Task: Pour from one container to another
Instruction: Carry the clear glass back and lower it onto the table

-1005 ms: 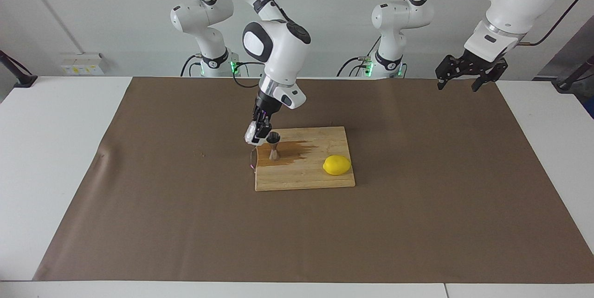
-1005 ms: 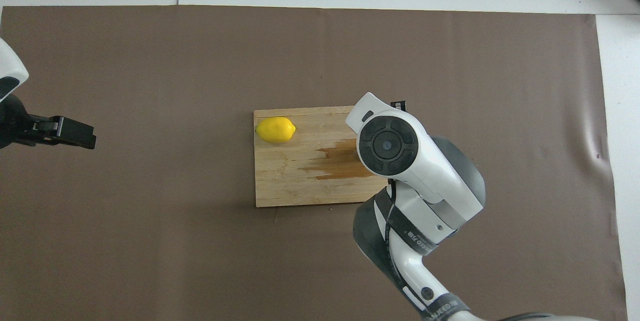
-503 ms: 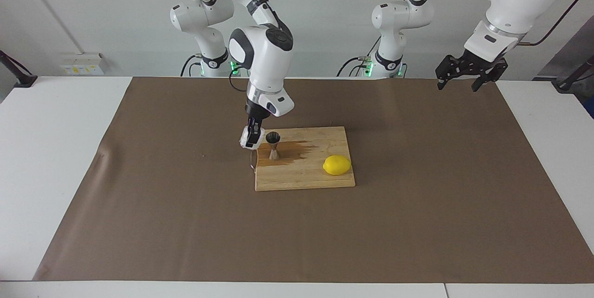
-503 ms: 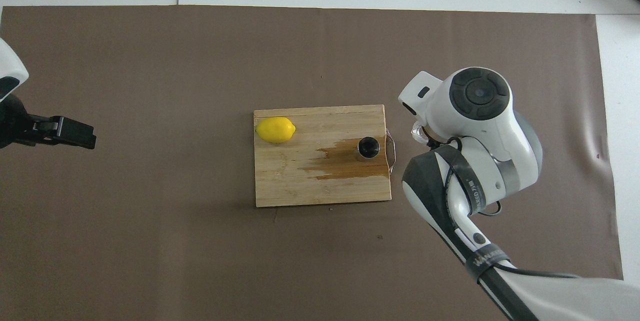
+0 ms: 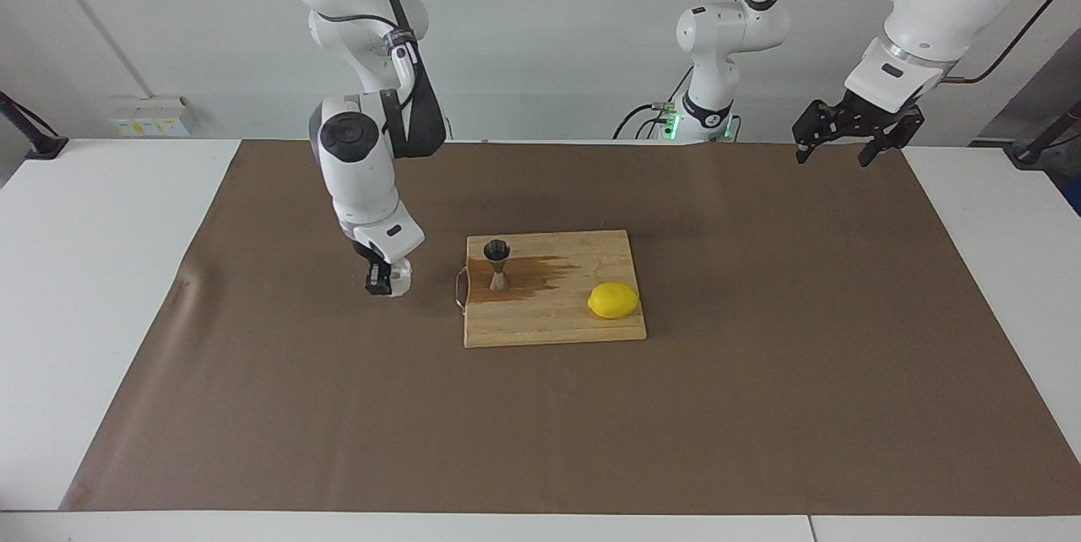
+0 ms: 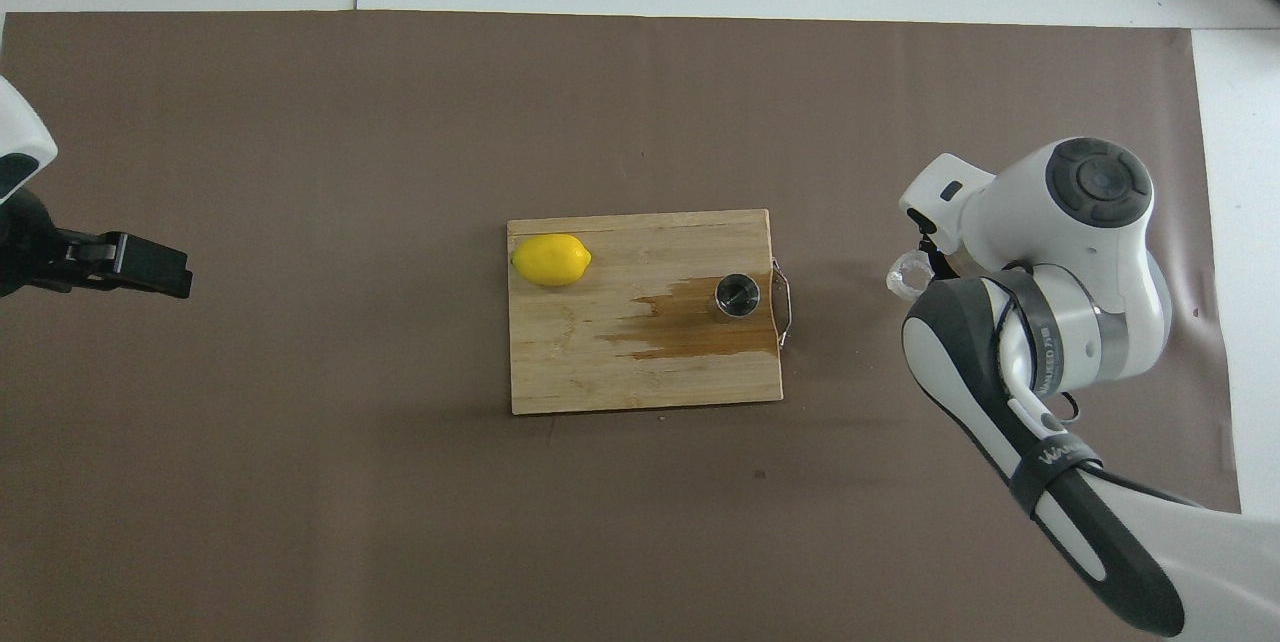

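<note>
Glass cup [image 5: 399, 275] gripped by right gripper [image 5: 382, 279], upright over the mat, apart from jigger [image 5: 497, 264] (pouring, we judge, done); left gripper [image 5: 847, 139] waits, fingers spread.

hidden: glass cup [image 6: 908, 274] partly under right arm | unclear: jigger [image 5: 497, 264] contents

Facing camera looks from high across the table; overhead looks steeply down; both share the cutting board [image 5: 553, 289].

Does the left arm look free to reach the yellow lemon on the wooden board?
Probably yes: the left gripper hangs open and empty, and nothing stands between it and the lemon.
</note>
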Controlling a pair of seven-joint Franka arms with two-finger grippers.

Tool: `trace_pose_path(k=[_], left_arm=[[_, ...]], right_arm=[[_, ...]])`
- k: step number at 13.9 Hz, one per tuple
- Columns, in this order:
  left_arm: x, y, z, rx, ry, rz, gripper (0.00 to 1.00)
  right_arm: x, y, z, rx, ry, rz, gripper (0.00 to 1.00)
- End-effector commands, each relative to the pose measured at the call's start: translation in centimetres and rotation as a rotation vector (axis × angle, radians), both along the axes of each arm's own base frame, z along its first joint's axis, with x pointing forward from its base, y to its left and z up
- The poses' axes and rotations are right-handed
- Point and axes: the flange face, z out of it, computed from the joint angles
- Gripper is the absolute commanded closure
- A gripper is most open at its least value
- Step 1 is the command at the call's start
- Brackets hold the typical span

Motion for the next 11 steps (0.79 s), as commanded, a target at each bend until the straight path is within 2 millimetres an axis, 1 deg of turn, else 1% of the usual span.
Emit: trace_pose_path(k=[1,4,5,7,10,11], left_arm=[[-0.5,0.2,0.4,-0.004,0.006,0.013,0.00],[-0.5,0.2,0.4,-0.004,0.006,0.013,0.00],[-0.5,0.2,0.4,-0.004,0.006,0.013,0.00],[-0.5,0.2,0.4,-0.004,0.006,0.011,0.00],[-0.5,0.2,0.5,-0.004,0.005,0.013,0.00],[-0.5,0.2,0.4,-0.004,0.006,0.013,0.00]], right_arm=[[-2.8,-1.0,-1.1,0.042,0.020,-0.016,1.00],[-3.7,-2.1,-2.4,0.048,-0.010,0.008,1.00],[-3.9,-2.9,-2.7,0.048,-0.003,0.020,1.00],[-4.3,-3.8,-3.1,0.050,-0.008,0.056,1.00],[-5.0,-5.9,-4.2,0.053,-0.010,0.097,1.00],[-5.0,-6.8,-4.3,0.054,-0.011,0.109,1.00]])
